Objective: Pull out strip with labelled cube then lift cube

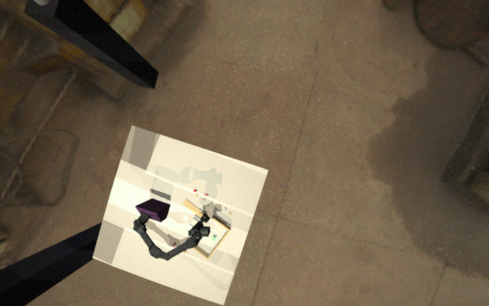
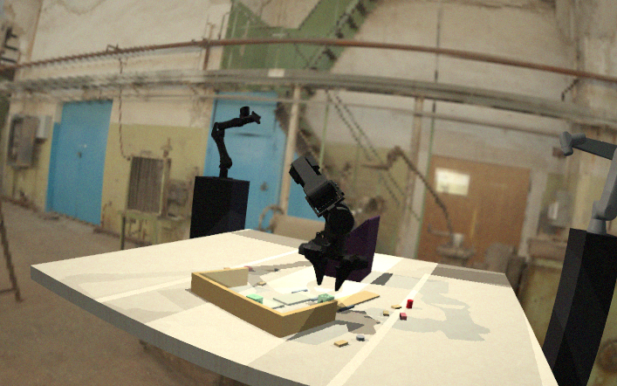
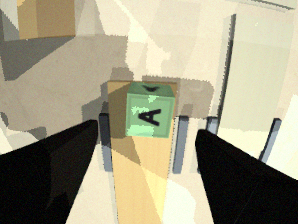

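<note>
The wooden strip (image 1: 192, 205) (image 2: 360, 299) (image 3: 142, 175) lies with one end sticking out past the frame's open corner. The green cube (image 2: 325, 297) (image 3: 149, 115) sits on its other end; a black letter A shows on top in the wrist view. The arm hides this cube in the top view. My gripper (image 2: 328, 286) (image 3: 148, 132) is open above the strip and cube, one finger to each side in the wrist view, touching neither as far as I can see. A pale strip (image 2: 291, 299) (image 3: 255, 75) lies to the right in the wrist view.
A low wooden frame (image 1: 219, 243) (image 2: 234, 297) surrounds the pale area, with another green cube (image 1: 214, 237) (image 2: 254, 298) inside. Dark rails (image 3: 105, 145) (image 3: 181, 145) flank the wooden strip. A red cylinder (image 2: 409, 303) and small pieces lie outside. A purple block (image 1: 153, 208) stands near the arm's base.
</note>
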Controlling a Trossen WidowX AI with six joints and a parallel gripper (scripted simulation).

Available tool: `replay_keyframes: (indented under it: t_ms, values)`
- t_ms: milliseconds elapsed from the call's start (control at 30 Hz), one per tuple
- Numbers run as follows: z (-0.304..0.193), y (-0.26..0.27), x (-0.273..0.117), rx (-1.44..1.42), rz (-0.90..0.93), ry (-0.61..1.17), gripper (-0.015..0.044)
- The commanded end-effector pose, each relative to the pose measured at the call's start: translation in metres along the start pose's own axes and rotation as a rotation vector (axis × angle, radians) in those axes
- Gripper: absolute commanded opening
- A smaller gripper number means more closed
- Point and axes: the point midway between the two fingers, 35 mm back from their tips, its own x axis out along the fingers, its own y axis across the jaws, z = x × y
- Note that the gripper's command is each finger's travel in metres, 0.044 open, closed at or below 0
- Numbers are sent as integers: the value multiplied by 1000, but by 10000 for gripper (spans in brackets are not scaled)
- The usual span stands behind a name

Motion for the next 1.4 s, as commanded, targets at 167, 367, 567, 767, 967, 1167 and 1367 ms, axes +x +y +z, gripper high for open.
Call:
replay_keyframes:
  t_ms: [167,367,567,767,967,1167,1367]
  values:
    - [0,0,15,-5,-4,-2,250]
    - [0,0,25,-5,-4,-2,250]
    - [0,-1,34,-5,-5,-2,250]
    - [-1,-1,44,-5,-6,-2,250]
    - [0,-1,45,3,-2,0,197]
    - [0,-1,45,3,-2,0,118]
    - [-1,-2,43,2,-2,0,0]
